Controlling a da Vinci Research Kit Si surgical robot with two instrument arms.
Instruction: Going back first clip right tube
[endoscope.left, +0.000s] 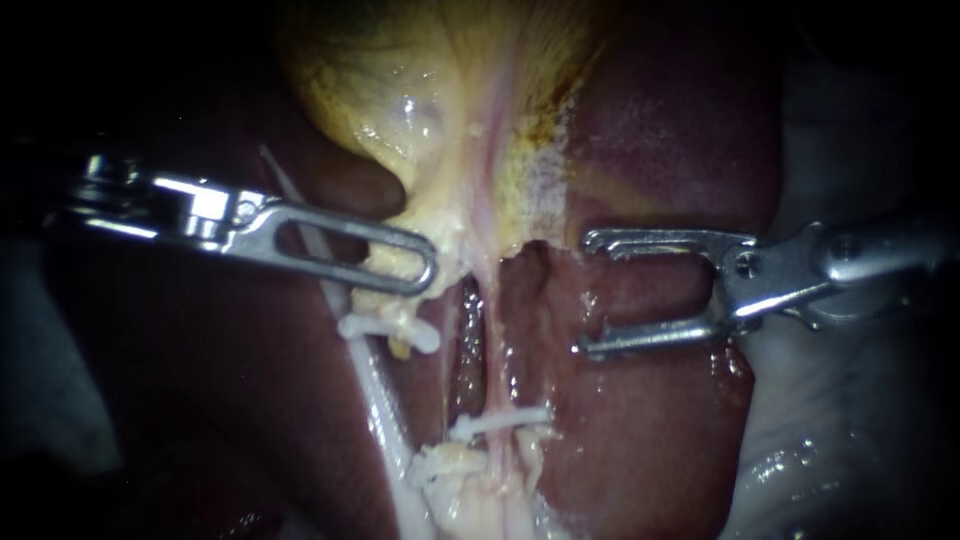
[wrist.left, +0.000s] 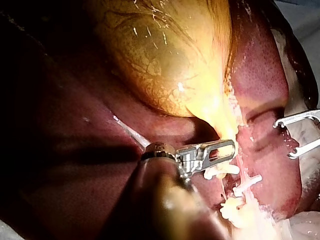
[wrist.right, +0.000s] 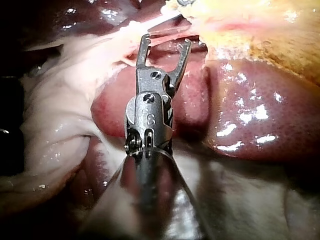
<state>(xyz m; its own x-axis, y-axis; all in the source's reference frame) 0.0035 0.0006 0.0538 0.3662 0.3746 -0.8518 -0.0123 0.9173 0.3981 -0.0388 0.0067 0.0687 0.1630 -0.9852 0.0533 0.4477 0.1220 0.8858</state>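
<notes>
The yellow gallbladder (endoscope.left: 400, 90) narrows down to two tubes. A white clip (endoscope.left: 500, 420) sits across the pinkish right tube (endoscope.left: 490, 330), low in the endoscope view. Another white clip (endoscope.left: 388, 330) crosses the pale left tube (endoscope.left: 375, 390). My right instrument (endoscope.left: 588, 293) lies over the liver (endoscope.left: 650, 150), right of the right tube and above its clip. Its jaws are open, with nothing between them; the right wrist view (wrist.right: 166, 42) and left wrist view (wrist.left: 284, 139) show this too. My left instrument (endoscope.left: 428, 270) (wrist.left: 231, 147) is shut on the gallbladder's lower end.
Dark red liver surrounds the tubes on both sides. A lump of pale, frayed tissue (endoscope.left: 450, 470) lies where the tubes meet at the bottom. Whitish glistening tissue (wrist.right: 60, 115) lies beside my right instrument's shaft.
</notes>
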